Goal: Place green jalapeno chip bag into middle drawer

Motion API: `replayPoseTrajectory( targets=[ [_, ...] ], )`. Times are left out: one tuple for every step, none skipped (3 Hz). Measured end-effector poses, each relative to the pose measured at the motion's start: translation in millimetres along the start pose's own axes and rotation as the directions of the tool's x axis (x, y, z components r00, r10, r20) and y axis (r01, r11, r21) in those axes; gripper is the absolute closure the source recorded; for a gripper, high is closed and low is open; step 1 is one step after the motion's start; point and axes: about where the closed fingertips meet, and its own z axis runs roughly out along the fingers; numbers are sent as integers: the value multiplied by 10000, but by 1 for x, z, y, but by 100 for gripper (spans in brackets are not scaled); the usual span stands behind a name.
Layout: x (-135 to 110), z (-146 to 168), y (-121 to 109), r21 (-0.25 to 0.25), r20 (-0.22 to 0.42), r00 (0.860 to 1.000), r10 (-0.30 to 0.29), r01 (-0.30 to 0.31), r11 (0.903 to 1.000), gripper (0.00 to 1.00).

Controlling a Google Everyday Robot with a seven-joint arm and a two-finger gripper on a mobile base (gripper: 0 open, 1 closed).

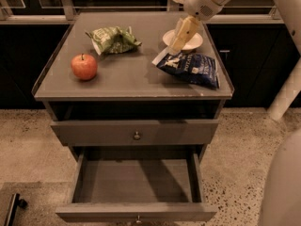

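As viewed from front: gripper low over tabletop right rear, at blue chip bag corner, not holding the bag; can't tell if open or closed. Well apart, green jalapeno chip bag at left rear behind apple. Below, middle drawer pulled open.

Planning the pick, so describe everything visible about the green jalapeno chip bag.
The green jalapeno chip bag is a crumpled olive-green and white foil pouch with pale print, lying on the grey cabinet top toward its back left. Nothing but the top touches it; the red apple sits apart, in front of it. The gripper hangs over the top's right side, clear of the bag.
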Motion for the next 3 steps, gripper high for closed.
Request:
replayPoseTrajectory(
  targets=[
    [-23,27,-25,-20,877,9955,-352,355,9994,0],
    [-23,27,-25,-24,879,9955,-352,356,9994,0],
    [-21,51,-31,-128,1368,9905,-104,123,9998,0]
  ],
)
